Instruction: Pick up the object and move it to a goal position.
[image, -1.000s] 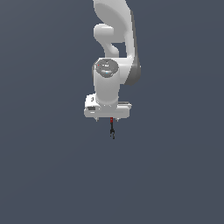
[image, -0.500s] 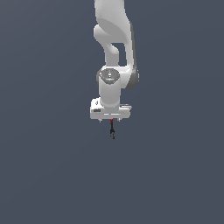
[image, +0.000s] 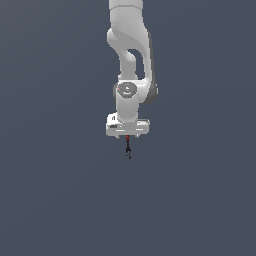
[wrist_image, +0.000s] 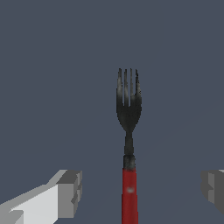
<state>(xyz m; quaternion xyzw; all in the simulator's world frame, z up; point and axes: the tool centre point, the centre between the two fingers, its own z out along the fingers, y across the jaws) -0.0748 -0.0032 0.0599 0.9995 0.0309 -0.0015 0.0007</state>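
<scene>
Plain grey ground surrounds the fork (wrist_image: 128, 144) between the wide-apart claw (wrist_image: 142, 192) fingers.

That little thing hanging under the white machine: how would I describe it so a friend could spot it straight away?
Find the tall white robot arm against the plain grey background and follow it down to its blocky lower end. Just beneath hangs a tiny fork, its red handle uppermost and dark prongs pointing down. It is the only dark, coloured thing there, far smaller than the arm.

We see the white arm (image: 131, 55) hanging straight down, our gripper (image: 128, 136) facing downward, fingers (wrist_image: 70, 192) spread wide apart.
</scene>
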